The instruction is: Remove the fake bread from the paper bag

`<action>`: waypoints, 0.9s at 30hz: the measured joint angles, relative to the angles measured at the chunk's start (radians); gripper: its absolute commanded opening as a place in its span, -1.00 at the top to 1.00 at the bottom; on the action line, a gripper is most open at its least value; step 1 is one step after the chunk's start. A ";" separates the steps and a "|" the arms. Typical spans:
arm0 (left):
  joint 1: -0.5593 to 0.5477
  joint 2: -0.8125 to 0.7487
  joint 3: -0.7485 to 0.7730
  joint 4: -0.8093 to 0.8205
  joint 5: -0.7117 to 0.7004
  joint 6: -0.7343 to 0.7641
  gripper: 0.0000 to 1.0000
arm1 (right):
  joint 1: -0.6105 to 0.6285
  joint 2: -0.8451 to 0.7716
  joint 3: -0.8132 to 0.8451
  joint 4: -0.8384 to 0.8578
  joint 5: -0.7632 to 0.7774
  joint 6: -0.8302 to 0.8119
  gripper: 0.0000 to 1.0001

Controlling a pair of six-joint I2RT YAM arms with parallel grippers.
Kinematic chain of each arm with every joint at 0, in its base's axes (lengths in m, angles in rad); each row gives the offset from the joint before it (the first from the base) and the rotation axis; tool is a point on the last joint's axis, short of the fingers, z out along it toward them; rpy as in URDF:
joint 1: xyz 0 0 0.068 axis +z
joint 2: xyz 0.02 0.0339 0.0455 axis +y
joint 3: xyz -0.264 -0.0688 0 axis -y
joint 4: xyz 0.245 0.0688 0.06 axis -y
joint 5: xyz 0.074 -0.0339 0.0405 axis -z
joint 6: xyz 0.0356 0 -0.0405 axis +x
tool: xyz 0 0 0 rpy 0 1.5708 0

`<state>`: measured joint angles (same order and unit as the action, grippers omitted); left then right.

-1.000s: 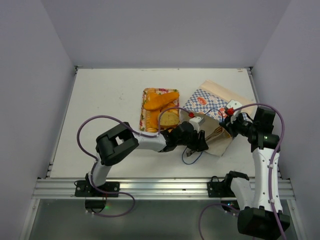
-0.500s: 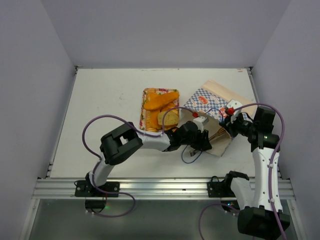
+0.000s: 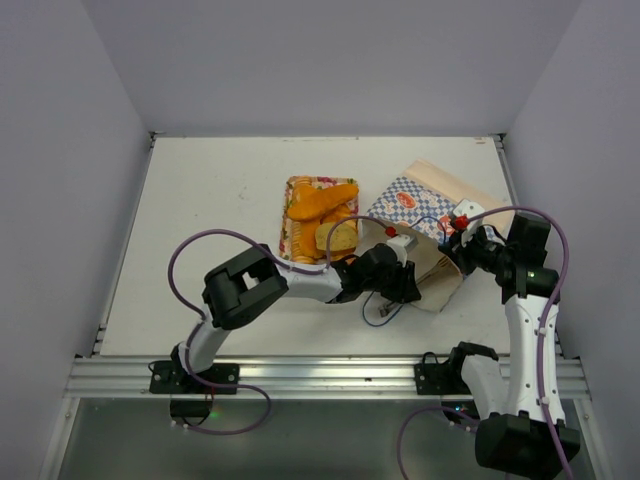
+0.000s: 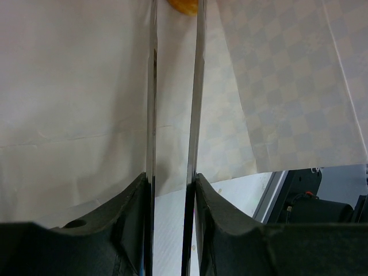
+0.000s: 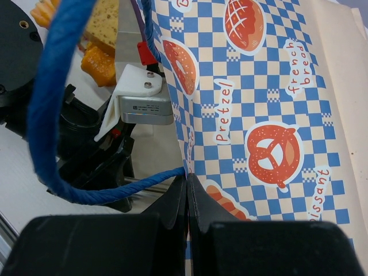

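Blue cord handle (image 3: 380,316) loops loose on the worktop (image 3: 200,200) nearest the arms, just under the left wrist. That wrist is pushed into the mouth of the paper bag (image 3: 445,192), which lies on its side with the opening towards the arms.

Inside, the left hand (image 4: 174,34) has its fingers a narrow gap apart between pale paper walls. A bit of orange fake bread (image 4: 183,4) shows at the far tips. I cannot tell whether the fingers already pinch it or only frame it.

To the right, the right hand (image 5: 187,181) is pressed together on the bag's checkered edge, beside the spot where the cord meets the paper, holding the mouth open.

Beyond the left arm, a flowered tray (image 3: 292,240) already carries a long loaf (image 3: 322,200) and a slice (image 3: 340,237).

The main risk, as I judge it, is the tip grip. The bread looks glossy and only its end is near the fingers, so it could squirt deeper into the bag as they close. The fingers might also nip the paper wall, and pulling back would then drag or crumple the bag. If the right hand's thin pinch slips or tears the edge, the mouth would collapse on the left wrist. The loose cord could also snag that wrist on the way out.
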<state>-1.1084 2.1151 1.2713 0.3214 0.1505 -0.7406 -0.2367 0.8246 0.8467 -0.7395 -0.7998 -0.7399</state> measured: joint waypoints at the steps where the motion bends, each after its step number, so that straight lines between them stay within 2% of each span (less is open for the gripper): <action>1: 0.000 0.000 -0.001 -0.002 -0.002 0.001 0.98 | 0.000 0.000 0.000 0.000 0.001 0.000 1.00; 20: 0.015 -0.251 -0.237 -0.074 -0.077 0.058 1.00 | 0.000 -0.005 -0.001 0.054 0.079 0.079 1.00; 27: 0.018 -0.343 -0.272 -0.109 -0.095 0.080 1.00 | 0.000 -0.015 -0.004 0.064 0.095 0.093 1.00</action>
<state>-1.0904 1.7721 0.9989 0.2127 0.0559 -0.6605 -0.2367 0.8093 0.8425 -0.6758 -0.7048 -0.6464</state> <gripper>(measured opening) 0.353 0.013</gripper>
